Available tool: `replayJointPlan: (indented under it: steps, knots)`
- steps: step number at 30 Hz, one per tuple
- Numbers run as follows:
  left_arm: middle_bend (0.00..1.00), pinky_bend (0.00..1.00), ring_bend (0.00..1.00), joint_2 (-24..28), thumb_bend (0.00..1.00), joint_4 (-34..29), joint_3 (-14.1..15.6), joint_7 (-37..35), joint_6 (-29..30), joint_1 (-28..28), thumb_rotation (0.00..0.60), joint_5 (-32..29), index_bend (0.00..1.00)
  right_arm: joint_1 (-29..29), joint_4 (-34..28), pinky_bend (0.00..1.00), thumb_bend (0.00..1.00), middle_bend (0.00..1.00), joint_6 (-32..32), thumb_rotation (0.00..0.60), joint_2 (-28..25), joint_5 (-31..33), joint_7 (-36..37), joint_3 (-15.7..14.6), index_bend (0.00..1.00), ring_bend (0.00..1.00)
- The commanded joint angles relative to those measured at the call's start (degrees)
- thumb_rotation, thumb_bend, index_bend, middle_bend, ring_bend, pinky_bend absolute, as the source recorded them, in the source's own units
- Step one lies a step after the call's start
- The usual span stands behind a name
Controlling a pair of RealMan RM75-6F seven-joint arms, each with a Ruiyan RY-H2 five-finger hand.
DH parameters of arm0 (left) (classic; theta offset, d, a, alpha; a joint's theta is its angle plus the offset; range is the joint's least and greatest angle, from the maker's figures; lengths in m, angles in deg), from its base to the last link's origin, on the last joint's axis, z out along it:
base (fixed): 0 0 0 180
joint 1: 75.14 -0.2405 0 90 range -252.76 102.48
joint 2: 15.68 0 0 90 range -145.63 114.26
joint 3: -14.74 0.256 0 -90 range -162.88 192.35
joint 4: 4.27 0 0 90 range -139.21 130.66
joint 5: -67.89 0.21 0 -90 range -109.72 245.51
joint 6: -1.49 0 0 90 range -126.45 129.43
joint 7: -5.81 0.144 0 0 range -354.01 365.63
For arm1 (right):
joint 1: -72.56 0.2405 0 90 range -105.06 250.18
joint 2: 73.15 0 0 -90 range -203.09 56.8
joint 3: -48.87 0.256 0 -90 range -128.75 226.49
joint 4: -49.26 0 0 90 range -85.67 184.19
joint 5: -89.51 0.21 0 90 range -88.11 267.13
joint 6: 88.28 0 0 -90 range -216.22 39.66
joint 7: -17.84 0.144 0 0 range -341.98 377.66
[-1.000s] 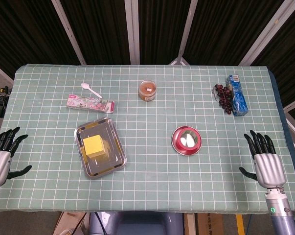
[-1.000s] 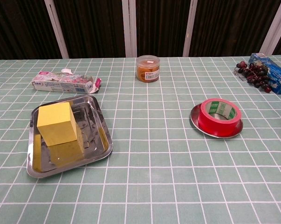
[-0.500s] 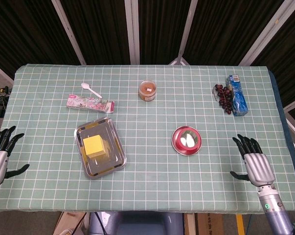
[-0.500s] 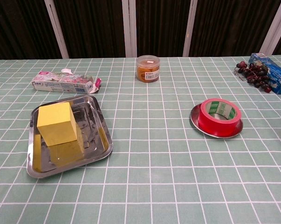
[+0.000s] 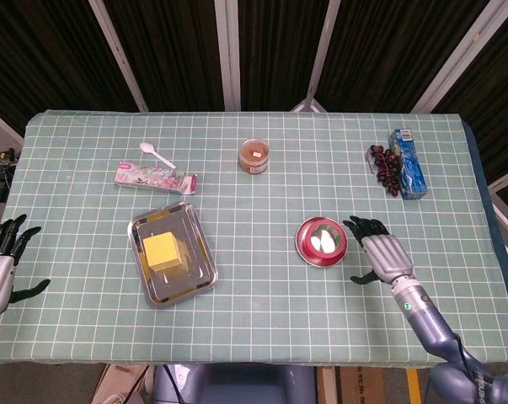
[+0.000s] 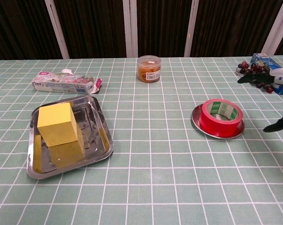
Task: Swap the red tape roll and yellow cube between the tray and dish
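The right hand (image 5: 382, 252) hovered just to the right of the dish (image 5: 301, 247), fingers spread wide and thumb held apart, holding nothing. In the chest view only its dark fingertips and thumb showed at the right edge (image 6: 275, 101), near the tape roll but not touching it. The left hand (image 5: 1, 268) sat at the far left edge of the table (image 5: 262, 311), well away from everything, its fingers also spread and empty.

The red tape roll (image 6: 220, 114) lay flat in the round dish, right of the table's middle. The yellow cube (image 6: 57, 123) stood in the shiny metal tray (image 6: 96, 110) on the left side, toward the tray's front left, its yellow colour mirrored in the tray floor. Tray and dish stood well apart.

Farther back, a small clear tub with an orange filling (image 6: 148, 69) stood near the middle of the table. To the left behind the tray lay a flat patterned packet (image 5: 155, 177), with a white plastic spoon (image 5: 156, 154) just beyond it. At the back right, a bunch of dark grapes (image 5: 385, 166) lay touching a blue box (image 5: 408, 163).
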Motion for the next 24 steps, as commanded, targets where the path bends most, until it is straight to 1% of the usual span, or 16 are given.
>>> replayJointPlan:
  steps: [1,10,16,19,21,24]
  knots:
    - [0.0,0.06,0.0,-0.1,0.07,0.4,-0.2,0.1,-0.5,0.2,0.6,-0.6,0.17,3.6,1.7,0.02,0.07,0.0,2.7,0.6,3.1,5.6,-3.9,1.1,0.06,0.0]
    - [0.0,0.06,0.0,0.0,0.06,0.2,-0.5,0.3,0.6,-0.3,0.6,-0.7,0.17,8.3,5.2,0.02,0.07,0.0,4.7,0.6,6.7,12.4,-7.6,0.6,0.06,0.0]
    - [0.0,0.06,0.0,0.1,0.07,0.2,-0.6,0.3,0.8,-0.5,0.6,-0.8,0.17,10.9,8.2,0.02,0.07,0.0,5.6,0.6,8.6,15.2,-9.1,-0.2,0.06,0.0]
    - [0.0,0.06,0.0,0.1,0.06,0.2,-0.7,0.3,1.0,-0.5,0.6,-0.9,0.17,12.0,9.5,0.04,0.07,0.0,6.1,0.6,9.2,16.4,-9.5,-0.5,0.06,0.0]
    - [0.0,0.06,0.0,0.0,0.07,0.3,-0.8,0.3,1.2,-0.6,0.6,-0.9,0.17,12.6,10.2,0.07,0.07,0.0,6.4,0.6,9.5,17.1,-9.8,-0.8,0.08,0.01]
    - [0.0,0.06,0.0,-0.1,0.07,0.4,-0.9,0.4,1.4,-0.6,0.6,-1.0,0.17,13.3,11.3,0.1,0.07,0.0,6.1,0.6,10.4,17.8,-9.7,-0.9,0.14,0.07]
